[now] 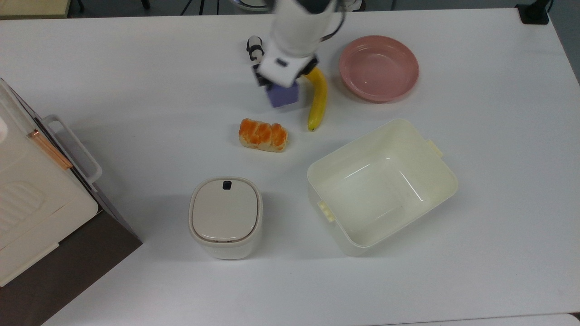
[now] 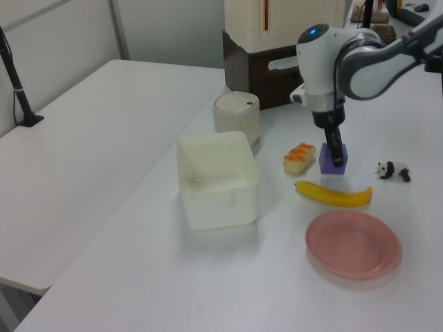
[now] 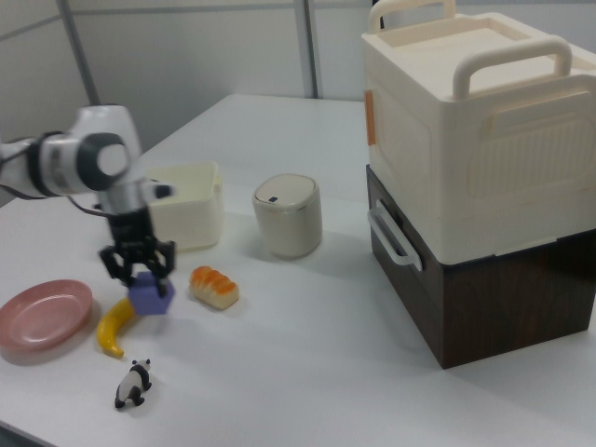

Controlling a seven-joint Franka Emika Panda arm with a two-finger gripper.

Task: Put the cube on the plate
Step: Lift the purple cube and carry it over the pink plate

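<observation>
Now we see the cube (image 1: 282, 95) gripped in the jaws (image 3: 140, 272), lifted above the white counter (image 1: 476, 235) between the bread roll (image 1: 263, 135) and the banana (image 1: 318, 99). Farther along sits the pink plate (image 1: 379, 68). Beyond the counter, we see grey partition walls (image 3: 205, 47).
</observation>
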